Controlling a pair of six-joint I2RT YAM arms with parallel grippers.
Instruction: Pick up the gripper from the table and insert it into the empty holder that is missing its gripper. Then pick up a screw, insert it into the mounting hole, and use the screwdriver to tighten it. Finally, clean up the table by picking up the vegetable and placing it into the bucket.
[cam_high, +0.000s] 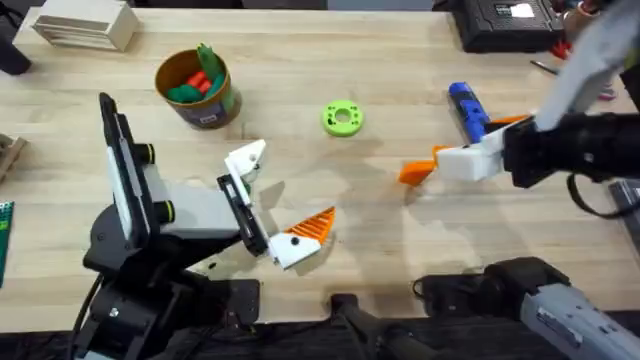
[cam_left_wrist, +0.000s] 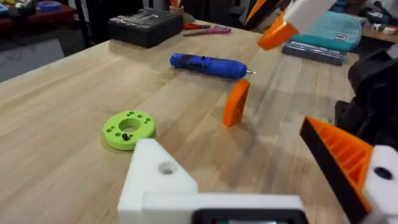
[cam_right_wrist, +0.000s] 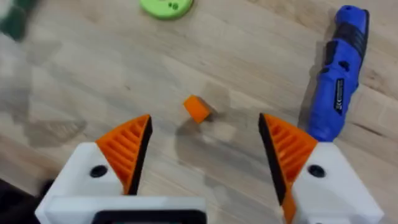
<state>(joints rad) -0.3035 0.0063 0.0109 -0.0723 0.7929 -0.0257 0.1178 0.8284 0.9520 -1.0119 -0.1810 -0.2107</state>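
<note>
The orange gripper wedge (cam_left_wrist: 236, 102) (cam_right_wrist: 198, 108) stands on end on the table. My right gripper (cam_right_wrist: 205, 146) (cam_high: 462, 146) hangs open above it, one orange-tipped finger on each side, not touching it. The blue screwdriver (cam_high: 467, 108) (cam_left_wrist: 208, 65) (cam_right_wrist: 339, 74) lies just beyond the wedge. My left gripper (cam_high: 290, 188) (cam_left_wrist: 249, 168) is open and holds nothing. One of its fingers is the plain white holder (cam_high: 245, 160) (cam_left_wrist: 155, 180); the other finger (cam_high: 310, 228) carries an orange tip. The bucket (cam_high: 228, 100) stands at the far left with green and orange-red toy vegetables inside.
A lime-green ring disc (cam_high: 342, 118) (cam_left_wrist: 129, 129) lies between bucket and screwdriver. A black case (cam_high: 505, 25) (cam_left_wrist: 146, 26) sits at the far right corner and a pale wooden block (cam_high: 85, 25) at the far left. Bare wood lies between the two grippers.
</note>
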